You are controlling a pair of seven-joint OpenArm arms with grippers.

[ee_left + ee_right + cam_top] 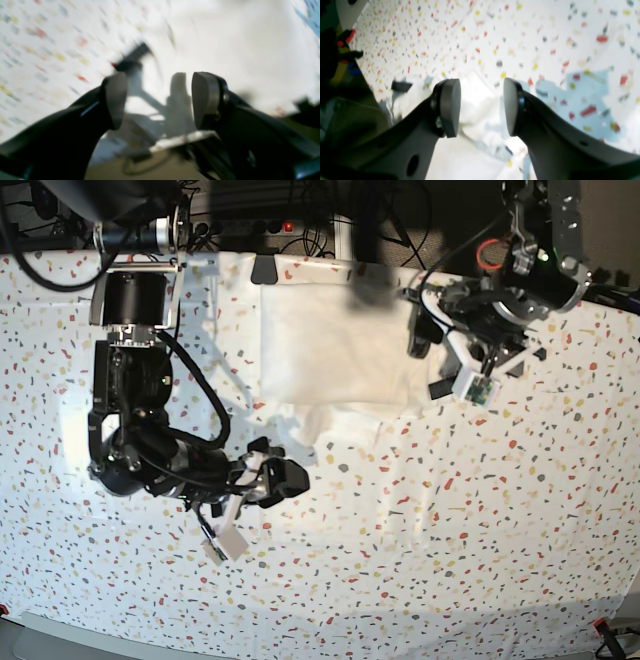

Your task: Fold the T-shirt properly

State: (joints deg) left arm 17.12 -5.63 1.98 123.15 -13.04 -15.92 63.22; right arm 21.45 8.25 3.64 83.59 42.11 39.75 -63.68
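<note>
The T-shirt (pixel 335 350) lies folded into a white block at the far middle of the speckled surface (pixel 480 510), a crumpled flap trailing from its near edge, with wide bare cover toward the front and both sides. The left claw (pixel 432 360) hangs released beside the shirt's side edge, pads (pixel 203 100) spread wide with nothing between them, while the right claw (pixel 290 480) hovers just off the near flap, jaws apart and empty. No print or label can be read on the shirt; both wrist views are blurred.
</note>
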